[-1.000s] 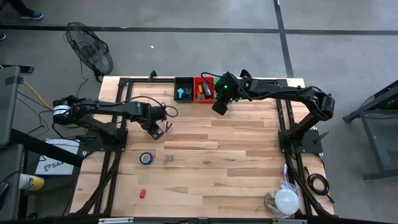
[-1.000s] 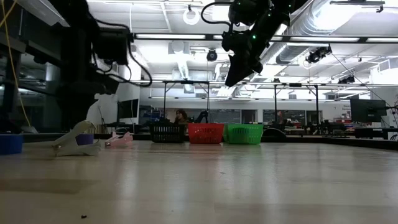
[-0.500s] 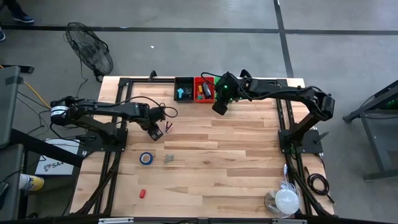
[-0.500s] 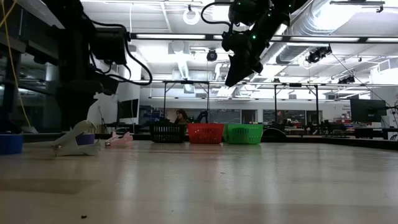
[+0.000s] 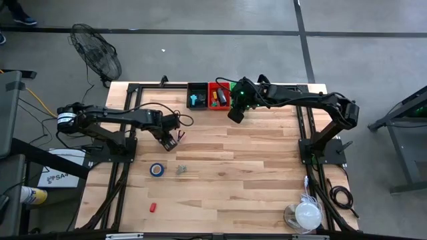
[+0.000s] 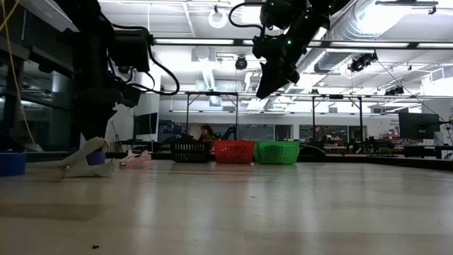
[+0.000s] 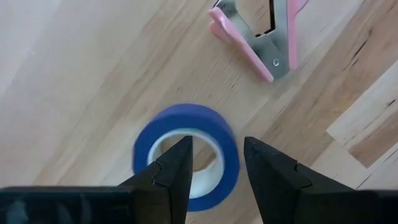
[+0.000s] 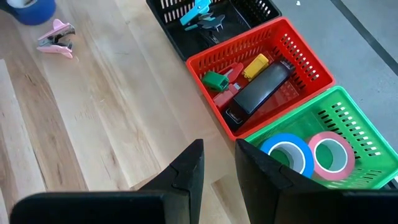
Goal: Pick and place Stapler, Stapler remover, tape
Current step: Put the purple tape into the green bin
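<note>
Left wrist view: left gripper parted, empty, poised over blue tape on table beside pink staple remover, lined up for grasping; right gripper narrowly parted, empty, waiting by baskets

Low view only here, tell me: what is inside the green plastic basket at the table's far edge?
Observer: That can't be told from the low view, which shows the green plastic basket only from the side.
Operator: Is the right gripper carrying anything?
Observer: No. The right gripper is open and empty, up over the table beside the baskets.
Operator: And the left one?
Observer: The left gripper is open with nothing between its fingers. It points down at a loose blue tape roll that lies flat on the wooden table.
</note>
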Available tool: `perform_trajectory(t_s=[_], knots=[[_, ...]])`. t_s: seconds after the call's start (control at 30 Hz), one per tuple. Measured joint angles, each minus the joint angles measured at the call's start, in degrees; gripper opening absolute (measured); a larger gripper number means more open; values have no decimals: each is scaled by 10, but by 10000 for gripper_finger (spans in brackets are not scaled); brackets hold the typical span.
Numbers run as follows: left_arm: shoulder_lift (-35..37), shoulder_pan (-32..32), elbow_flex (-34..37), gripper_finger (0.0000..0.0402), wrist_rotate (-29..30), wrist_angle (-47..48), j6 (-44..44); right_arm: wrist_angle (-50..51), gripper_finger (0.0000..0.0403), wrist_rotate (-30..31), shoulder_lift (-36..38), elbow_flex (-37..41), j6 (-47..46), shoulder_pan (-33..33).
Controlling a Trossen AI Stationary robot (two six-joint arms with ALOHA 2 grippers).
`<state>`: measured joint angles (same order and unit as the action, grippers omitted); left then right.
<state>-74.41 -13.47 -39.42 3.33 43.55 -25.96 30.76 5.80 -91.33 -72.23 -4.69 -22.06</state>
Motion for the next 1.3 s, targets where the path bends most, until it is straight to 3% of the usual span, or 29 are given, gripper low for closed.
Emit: perform_trajectory(t_s=[0.57, 0.67, 0.77, 0.83, 1.07, 1.3], knots=[[1, 0, 39, 137, -9, -4, -28, 8, 83, 0, 0, 0, -7, 0], [2, 0, 42, 111, -8, -5, -22, 8, 83, 0, 0, 0, -7, 0], [2, 0, 42, 61, -8, -7, -8, 8, 83, 0, 0, 0, -9, 0], [2, 0, 42, 28, -9, -7, 6, 8, 83, 0, 0, 0, -9, 0], [4, 0, 32, 33, -15, -59, 81, 1, 83, 0, -4, 0, -8, 3], [30, 0, -9, 30, -71, -159, 189, -69, 83, -12, -41, 0, 38, 38]])
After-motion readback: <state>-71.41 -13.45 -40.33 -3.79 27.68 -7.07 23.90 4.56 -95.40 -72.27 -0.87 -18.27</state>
